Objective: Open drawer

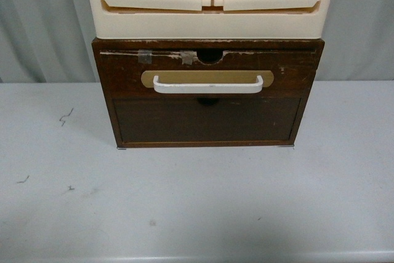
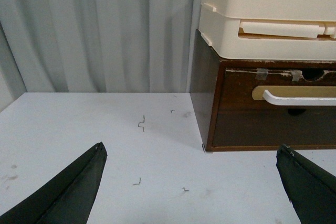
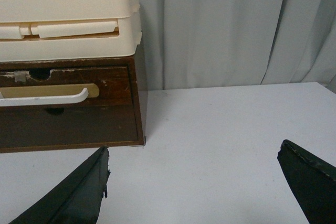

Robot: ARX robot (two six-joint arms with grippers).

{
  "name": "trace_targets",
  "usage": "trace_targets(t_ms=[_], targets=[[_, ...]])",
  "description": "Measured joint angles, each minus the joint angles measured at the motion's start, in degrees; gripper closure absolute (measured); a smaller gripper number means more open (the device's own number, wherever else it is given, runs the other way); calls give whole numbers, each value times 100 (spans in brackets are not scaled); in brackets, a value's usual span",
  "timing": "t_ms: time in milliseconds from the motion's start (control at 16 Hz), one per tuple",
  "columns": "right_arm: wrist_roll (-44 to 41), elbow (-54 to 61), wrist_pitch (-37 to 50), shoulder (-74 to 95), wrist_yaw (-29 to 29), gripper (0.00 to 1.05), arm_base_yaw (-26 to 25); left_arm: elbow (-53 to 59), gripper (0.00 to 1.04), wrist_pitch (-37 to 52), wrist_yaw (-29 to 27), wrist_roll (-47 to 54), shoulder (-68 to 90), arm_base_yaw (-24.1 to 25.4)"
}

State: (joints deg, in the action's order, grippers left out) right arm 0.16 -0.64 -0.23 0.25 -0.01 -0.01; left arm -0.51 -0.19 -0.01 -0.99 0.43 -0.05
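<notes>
The drawer (image 1: 123, 71) is a wide dark-brown worn wooden front, shut flush in its cabinet. It has a white bar handle (image 1: 207, 86) on a tan oval plate, and a semicircular notch and tape pieces on its top edge. It also shows in the left wrist view (image 2: 239, 85) and the right wrist view (image 3: 113, 80). My left gripper (image 2: 191, 150) is open and empty over the table, short of the cabinet's left corner. My right gripper (image 3: 193, 150) is open and empty, short of its right corner. Neither gripper shows in the front view.
A plain dark-brown panel (image 1: 206, 120) without a handle sits below the drawer. Cream plastic drawers (image 1: 209, 4) stand on top of the cabinet. The white table (image 1: 197, 207) carries small dark marks. A grey curtain (image 2: 105, 30) hangs behind.
</notes>
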Motion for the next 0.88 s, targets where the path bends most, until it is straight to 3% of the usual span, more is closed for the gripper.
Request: trace_targets(t_ms=[875], targets=[[0,0,0,0,0,6,0,0,7,0,2,0,0,0]])
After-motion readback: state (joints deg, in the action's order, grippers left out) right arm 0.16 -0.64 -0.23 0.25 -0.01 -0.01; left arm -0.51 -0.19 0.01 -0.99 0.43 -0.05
